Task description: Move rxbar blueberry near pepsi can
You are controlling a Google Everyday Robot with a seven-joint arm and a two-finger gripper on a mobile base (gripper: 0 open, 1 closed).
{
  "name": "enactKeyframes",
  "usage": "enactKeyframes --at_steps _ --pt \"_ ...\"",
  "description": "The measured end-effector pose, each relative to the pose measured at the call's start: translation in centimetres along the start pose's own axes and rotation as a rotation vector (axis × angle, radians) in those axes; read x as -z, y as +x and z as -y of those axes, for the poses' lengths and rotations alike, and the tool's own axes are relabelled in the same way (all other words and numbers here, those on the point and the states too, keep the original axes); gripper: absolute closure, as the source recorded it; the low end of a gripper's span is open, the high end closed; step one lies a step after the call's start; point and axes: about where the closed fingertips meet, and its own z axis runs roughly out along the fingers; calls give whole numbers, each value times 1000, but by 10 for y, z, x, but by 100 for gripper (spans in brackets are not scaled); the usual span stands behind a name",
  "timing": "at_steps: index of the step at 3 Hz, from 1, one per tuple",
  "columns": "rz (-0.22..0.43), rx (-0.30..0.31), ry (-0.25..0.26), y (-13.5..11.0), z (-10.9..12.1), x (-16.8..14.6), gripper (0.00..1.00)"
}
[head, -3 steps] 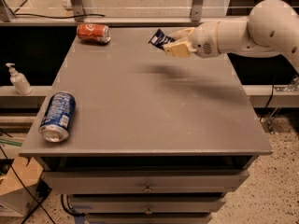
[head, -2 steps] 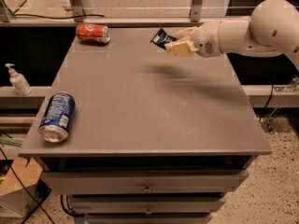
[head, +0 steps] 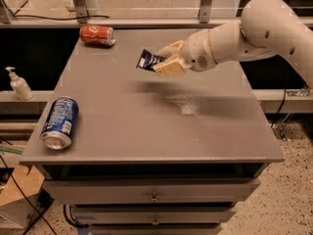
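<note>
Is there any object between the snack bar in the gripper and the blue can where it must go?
Nothing visible does. The gripper, shut on the snack bar, is above the table; the blue can lies at the front left. The red can lies at the back left, off that path.

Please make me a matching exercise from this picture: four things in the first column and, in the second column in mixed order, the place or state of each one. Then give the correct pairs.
Column one
1. rxbar blueberry
2. pepsi can
3. red soda can
4. pump bottle

Column two
A. lying on its side at the far left corner of the table
B. standing upright on the ledge left of the table
C. held in the air between the jaws of the gripper, above the table's far half
D. lying on its side near the table's front left edge

Pairs: 1-C, 2-D, 3-A, 4-B
</note>
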Motion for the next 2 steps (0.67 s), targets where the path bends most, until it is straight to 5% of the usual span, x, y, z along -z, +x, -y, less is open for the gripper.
enactKeyframes --at_steps 2 --pt "0 90 -284 -4 -117 -60 100"
